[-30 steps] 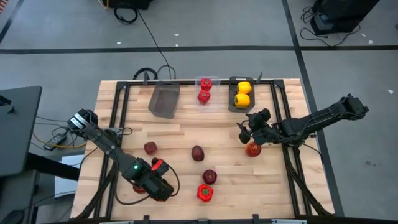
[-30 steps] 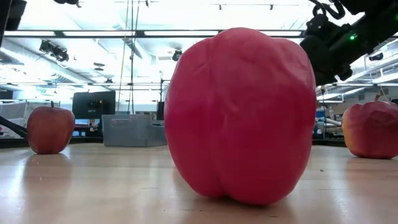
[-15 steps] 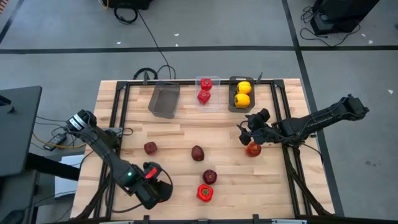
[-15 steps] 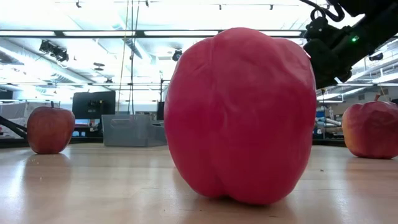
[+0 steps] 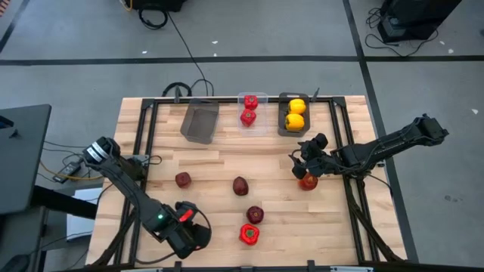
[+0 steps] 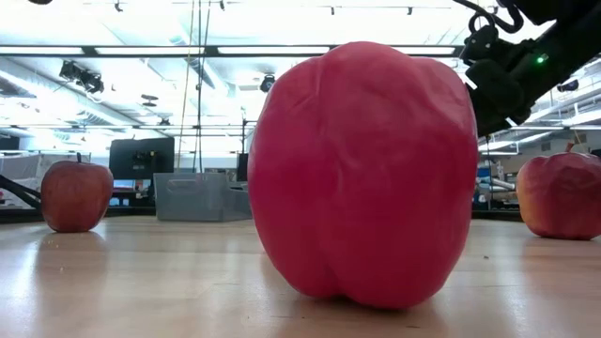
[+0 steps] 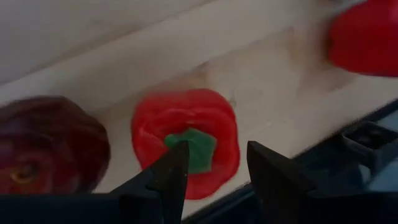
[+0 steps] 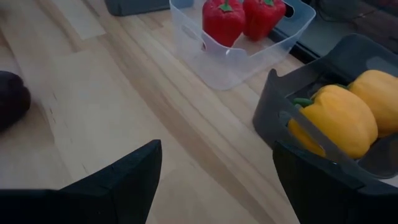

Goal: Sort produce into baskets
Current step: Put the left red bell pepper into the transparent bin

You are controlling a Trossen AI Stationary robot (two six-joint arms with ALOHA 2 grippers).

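A red bell pepper point(image 5: 249, 235) stands on the table near the front edge and fills the low view point(image 6: 362, 174). My left gripper point(image 5: 198, 236) is open to its left; in the left wrist view another red pepper point(image 7: 186, 140) lies just ahead of the open fingertips point(image 7: 214, 163). Three maroon fruits point(image 5: 182, 180) point(image 5: 240, 186) point(image 5: 255, 214) rest on the table. My right gripper point(image 5: 296, 162) is open and empty point(image 8: 211, 180), above a red-orange fruit point(image 5: 307, 182). The clear bin point(image 5: 249, 111) holds two red peppers. A dark bin point(image 5: 293, 113) holds two yellow peppers.
A second dark grey bin point(image 5: 200, 122) stands at the far left of the row and looks empty. Black rails point(image 5: 144, 151) run along the table's left, right and far sides. Bare wood lies between the bins and the loose fruit.
My left gripper has moved toward the table's near edge, staying left of the red pepper. The fruit and bins have kept their places.
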